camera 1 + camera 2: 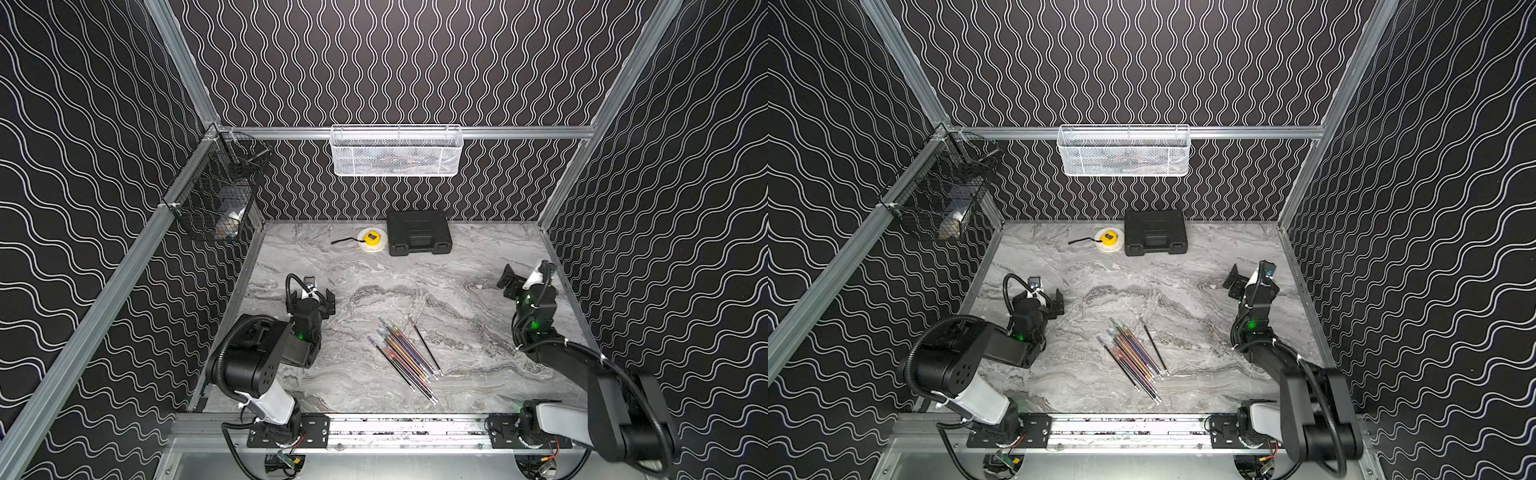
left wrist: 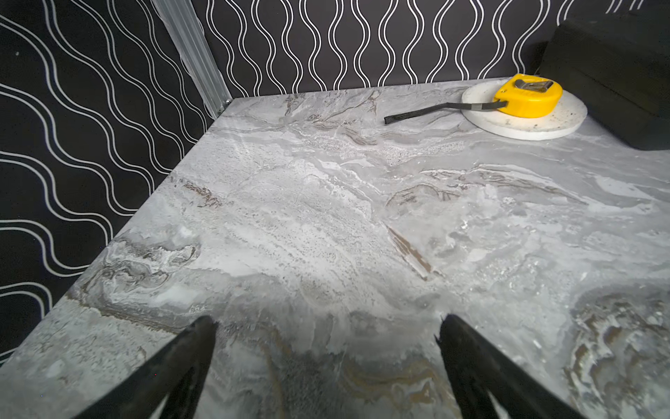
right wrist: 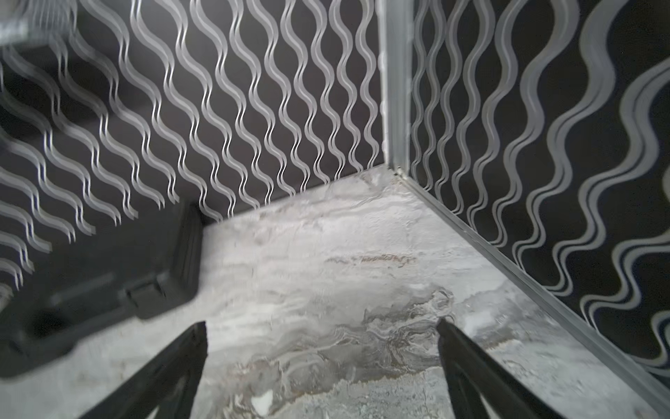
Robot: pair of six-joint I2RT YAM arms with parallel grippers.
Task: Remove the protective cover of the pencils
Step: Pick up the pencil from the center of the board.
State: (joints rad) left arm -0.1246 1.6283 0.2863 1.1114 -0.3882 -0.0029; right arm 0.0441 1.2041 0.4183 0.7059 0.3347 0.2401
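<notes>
Left pincer, right pincer agape; tape measure label illegible.

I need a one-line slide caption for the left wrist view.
Open left end effector over grey marble table; yellow tape measure on white round disc.

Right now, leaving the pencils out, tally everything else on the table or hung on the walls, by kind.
baskets: 2, white basket and black basket
black case: 1
yellow tape measure: 1
white disc: 1
Total: 5
</notes>
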